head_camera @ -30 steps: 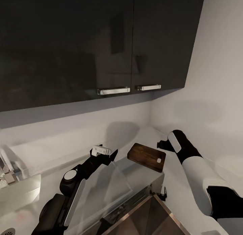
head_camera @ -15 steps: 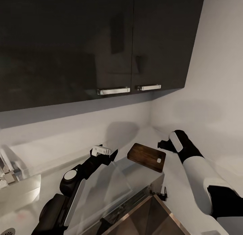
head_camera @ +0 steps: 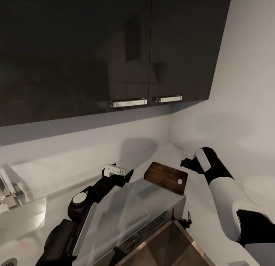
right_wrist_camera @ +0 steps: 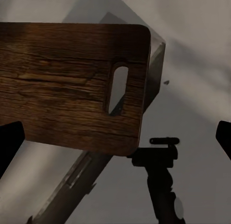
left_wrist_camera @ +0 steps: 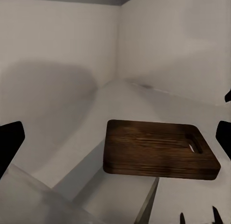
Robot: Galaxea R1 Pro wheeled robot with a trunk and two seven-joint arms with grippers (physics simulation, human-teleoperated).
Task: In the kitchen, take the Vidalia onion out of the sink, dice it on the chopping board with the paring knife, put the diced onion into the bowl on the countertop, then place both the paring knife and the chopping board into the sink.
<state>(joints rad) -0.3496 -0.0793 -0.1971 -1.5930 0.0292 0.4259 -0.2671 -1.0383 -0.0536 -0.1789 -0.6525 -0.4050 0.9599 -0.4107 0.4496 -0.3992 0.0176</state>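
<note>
The dark brown chopping board [head_camera: 166, 177] lies flat on the grey countertop [head_camera: 57, 174] near the corner of the walls, its slot handle towards my right arm. My left gripper [head_camera: 124, 176] hovers just left of the board, open, and the left wrist view looks at the chopping board [left_wrist_camera: 159, 149] between its spread fingertips [left_wrist_camera: 10, 139]. My right gripper [head_camera: 186, 163] is open beside the board's handle end, just above the chopping board [right_wrist_camera: 72, 89]. The sink [head_camera: 10, 261] with its tap [head_camera: 7, 189] sits at the far left edge. The onion, paring knife and bowl are out of view.
Glossy dark wall cabinets [head_camera: 114, 48] with chrome handles [head_camera: 128, 102] hang above the counter. Pale walls meet in a corner behind the board. A small black two-fingered gripper stands below the counter's end, also visible with its arm in the right wrist view.
My right arm has shifted slightly to the right, away from the board's handle end. The left arm and the board have stayed put.
</note>
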